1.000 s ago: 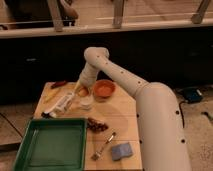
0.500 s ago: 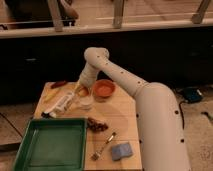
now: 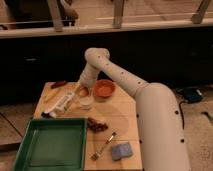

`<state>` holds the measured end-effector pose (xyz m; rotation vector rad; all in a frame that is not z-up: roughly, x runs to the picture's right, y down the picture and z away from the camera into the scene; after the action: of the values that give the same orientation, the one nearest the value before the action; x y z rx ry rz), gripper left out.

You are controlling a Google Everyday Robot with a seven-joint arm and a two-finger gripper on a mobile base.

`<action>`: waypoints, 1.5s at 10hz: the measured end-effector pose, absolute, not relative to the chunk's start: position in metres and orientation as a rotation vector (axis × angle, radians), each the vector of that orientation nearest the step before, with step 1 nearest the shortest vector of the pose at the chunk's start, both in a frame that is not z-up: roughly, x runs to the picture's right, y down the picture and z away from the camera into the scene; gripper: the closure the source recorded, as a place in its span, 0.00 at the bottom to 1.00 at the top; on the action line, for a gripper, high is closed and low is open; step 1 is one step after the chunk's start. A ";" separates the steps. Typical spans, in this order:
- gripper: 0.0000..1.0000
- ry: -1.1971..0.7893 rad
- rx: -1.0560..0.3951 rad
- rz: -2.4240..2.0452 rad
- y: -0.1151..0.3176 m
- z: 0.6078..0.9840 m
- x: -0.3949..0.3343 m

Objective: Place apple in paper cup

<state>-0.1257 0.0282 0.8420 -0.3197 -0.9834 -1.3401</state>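
Along the left front edge of the bench lies a green tray, well apart from the work and playing no part in this step. Behind it a long white tube lies slantwise, with a small red thing near the back edge. Next comes the business end: the gripper hangs low, just above the paper cup, which stands upright with its mouth facing up to receive the fruit. A small orange-red patch at the gripper's tip looks to be the apple, right over the cup's mouth or just entering it; whether it is clasped or already let go, I cannot tell. Just beside the cup sits the wide orange bowl, close enough that a drop off centre could roll against it. Nearer the front are a dark clustered lump, a fork and a grey-blue sponge. The white arm reaches in from the right, arching over the bowl so the wrist comes down from above.
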 end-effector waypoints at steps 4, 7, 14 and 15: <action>0.58 -0.986 -0.320 -1.332 0.030 0.844 -0.124; 0.58 -0.987 -0.319 -1.327 0.030 0.845 -0.124; 0.63 -0.992 -0.318 -1.315 0.030 0.848 -0.120; 0.63 -0.993 -0.317 -1.314 0.029 0.848 -0.120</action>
<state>-0.1202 0.0293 0.8479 -0.3170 -0.9930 -1.3135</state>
